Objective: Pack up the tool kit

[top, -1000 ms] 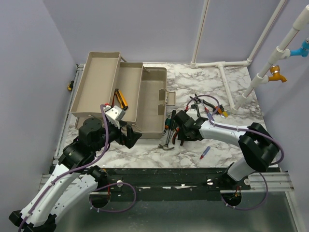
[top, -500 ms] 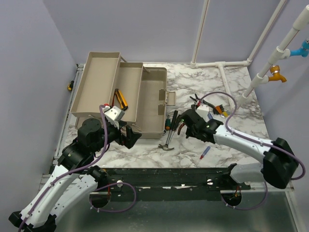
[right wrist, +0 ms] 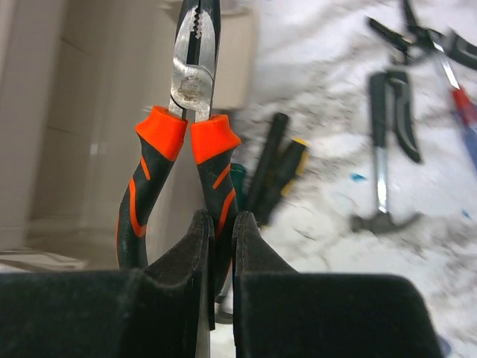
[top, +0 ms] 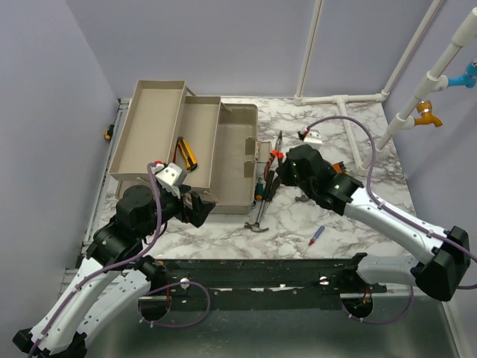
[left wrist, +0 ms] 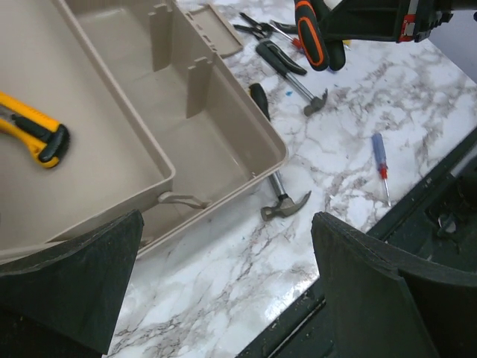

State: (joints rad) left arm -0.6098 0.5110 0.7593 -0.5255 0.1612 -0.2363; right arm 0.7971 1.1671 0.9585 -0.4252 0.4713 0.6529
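Observation:
The beige tool kit box [top: 235,153] lies open at the left, with its trays [top: 153,127] folded out. A yellow utility knife [top: 186,151] [left wrist: 33,134] rests in a tray. My right gripper [top: 282,165] [right wrist: 220,220] is shut on one handle of orange-and-black long-nose pliers [top: 276,149] [right wrist: 195,82], which hang in the air beside the box's right edge. My left gripper [top: 197,207] [left wrist: 227,224] stands wide open over the marble near the box's front corner, holding nothing.
A claw hammer [top: 258,220] [left wrist: 282,201] lies by the box's front corner, with dark-handled screwdrivers [top: 261,186] [right wrist: 279,171] behind it. A small blue-and-red screwdriver [top: 316,236] [left wrist: 380,160] sits near the front edge. A smaller hammer [left wrist: 294,71] [right wrist: 384,186] and more pliers lie to the right. White pipes [top: 350,112] cross the back right.
My right gripper closed on the pliers, lifted them off the table, and moved up and back beside the box. The left arm barely shifted.

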